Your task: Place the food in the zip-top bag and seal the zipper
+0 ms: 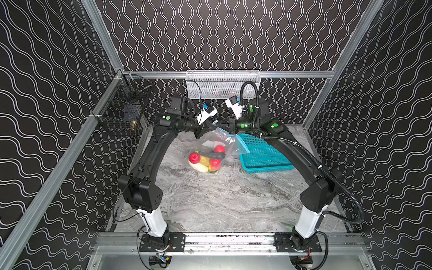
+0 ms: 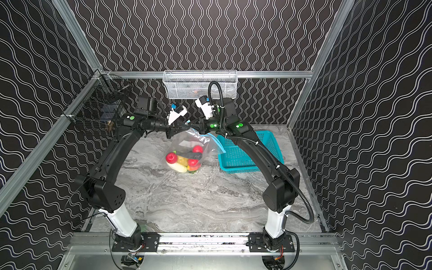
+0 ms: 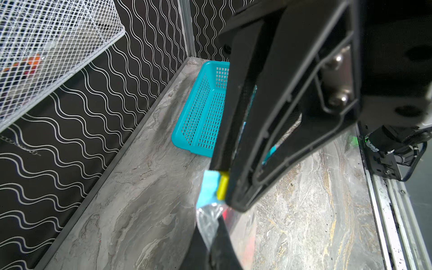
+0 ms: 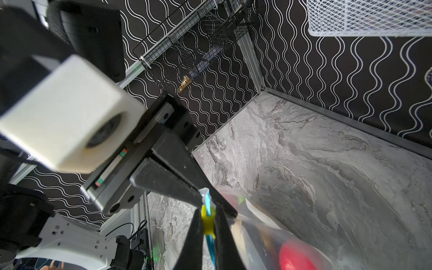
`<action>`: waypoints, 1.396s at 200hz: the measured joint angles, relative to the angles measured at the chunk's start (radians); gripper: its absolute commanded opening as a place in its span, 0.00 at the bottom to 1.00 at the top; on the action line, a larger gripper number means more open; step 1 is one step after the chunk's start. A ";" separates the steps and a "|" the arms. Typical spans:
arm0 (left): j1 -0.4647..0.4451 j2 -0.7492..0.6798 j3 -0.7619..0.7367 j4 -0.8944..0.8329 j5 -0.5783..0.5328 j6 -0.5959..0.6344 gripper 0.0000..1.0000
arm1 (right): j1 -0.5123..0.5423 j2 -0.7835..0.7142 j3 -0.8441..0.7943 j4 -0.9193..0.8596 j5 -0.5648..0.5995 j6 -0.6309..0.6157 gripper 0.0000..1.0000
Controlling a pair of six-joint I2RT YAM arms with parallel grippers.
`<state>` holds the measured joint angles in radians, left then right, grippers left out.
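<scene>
Zip-top bag (image 1: 210, 143) clear, bulging; blue zipper (image 4: 207, 205).

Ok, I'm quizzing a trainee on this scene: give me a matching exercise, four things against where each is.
Things: 1 zip-top bag; 2 yellow slider tab; 3 teal basket; 4 white mesh basket.
Places: A hung on the back wall; B on the tabletop, under the right arm; C pinched in the right hand; D around the toy food.
Pairs: 1-D, 2-C, 3-B, 4-A.
</scene>
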<state>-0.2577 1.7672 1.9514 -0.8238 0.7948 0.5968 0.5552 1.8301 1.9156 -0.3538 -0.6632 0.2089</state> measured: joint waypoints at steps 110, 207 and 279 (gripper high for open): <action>0.000 -0.003 0.001 -0.017 0.051 0.039 0.26 | -0.002 -0.005 0.000 -0.001 -0.011 -0.004 0.00; 0.000 -0.006 0.014 -0.017 0.063 0.045 0.00 | -0.003 -0.004 0.002 -0.011 -0.016 -0.008 0.00; 0.007 0.003 0.013 0.033 0.048 -0.095 0.00 | -0.006 -0.002 0.002 -0.011 0.005 -0.019 0.00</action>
<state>-0.2508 1.7699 1.9648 -0.7910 0.8429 0.5018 0.5495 1.8286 1.9179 -0.3649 -0.6579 0.1894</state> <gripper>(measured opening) 0.049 0.094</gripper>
